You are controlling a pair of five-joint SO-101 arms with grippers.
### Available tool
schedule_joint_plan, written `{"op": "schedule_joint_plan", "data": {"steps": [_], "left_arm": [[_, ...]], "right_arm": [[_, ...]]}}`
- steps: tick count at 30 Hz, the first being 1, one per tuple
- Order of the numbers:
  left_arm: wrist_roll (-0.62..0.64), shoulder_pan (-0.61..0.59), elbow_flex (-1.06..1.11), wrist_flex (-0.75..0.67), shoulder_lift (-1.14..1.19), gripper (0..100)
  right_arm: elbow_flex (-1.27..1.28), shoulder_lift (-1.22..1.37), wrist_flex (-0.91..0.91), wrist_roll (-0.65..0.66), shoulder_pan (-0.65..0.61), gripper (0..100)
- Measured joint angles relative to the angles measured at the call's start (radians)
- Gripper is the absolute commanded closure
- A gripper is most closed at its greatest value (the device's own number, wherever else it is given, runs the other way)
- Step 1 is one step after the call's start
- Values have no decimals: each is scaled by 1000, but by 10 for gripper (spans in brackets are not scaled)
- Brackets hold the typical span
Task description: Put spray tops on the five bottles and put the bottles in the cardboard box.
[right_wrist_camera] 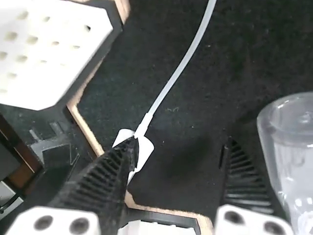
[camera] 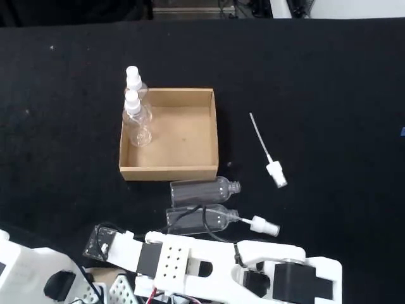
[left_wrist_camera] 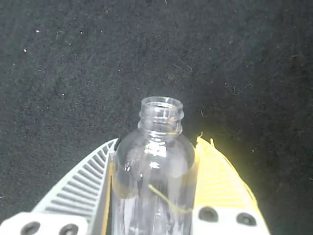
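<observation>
Left fingers (left_wrist_camera: 80, 188) tight on uncapped bottle (left_wrist_camera: 155, 164), base cut off; right fingers (right_wrist_camera: 105, 183) apart, spray top (right_wrist_camera: 143, 147) half-hidden.

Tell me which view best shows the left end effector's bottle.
Left wrist view: bottle sits between the left end effector's fingers, neck open. High view's uncapped bottle and right wrist view's clear rim may be it; I cannot tell.

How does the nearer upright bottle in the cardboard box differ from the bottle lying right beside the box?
The upright bottle stands inside the cardboard box; the lying bottle rests on its side on the table outside it. The upright bottle wears a white spray top; the lying bottle's neck is bare and open. Both are clear plastic.
</observation>
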Motion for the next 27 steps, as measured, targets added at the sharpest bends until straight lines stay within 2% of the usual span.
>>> {"op": "schedule_joint_plan", "data": {"steps": [8, 15, 18, 22, 27], "left_arm": [[0, 0, 0, 0, 0, 971], [0, 0, 0, 0, 0, 971], [0, 0, 0, 0, 0, 971], [0, 0, 0, 0, 0, 971], [0, 0, -5, 0, 3, 971]], "right_arm": [[0, 0, 2, 114, 26, 737], [-29, 2, 15, 127, 29, 737], [-101, 2, 92, 123, 28, 737], [-195, 2, 206, 11, 28, 737], [-201, 11, 224, -187, 29, 740]]}}
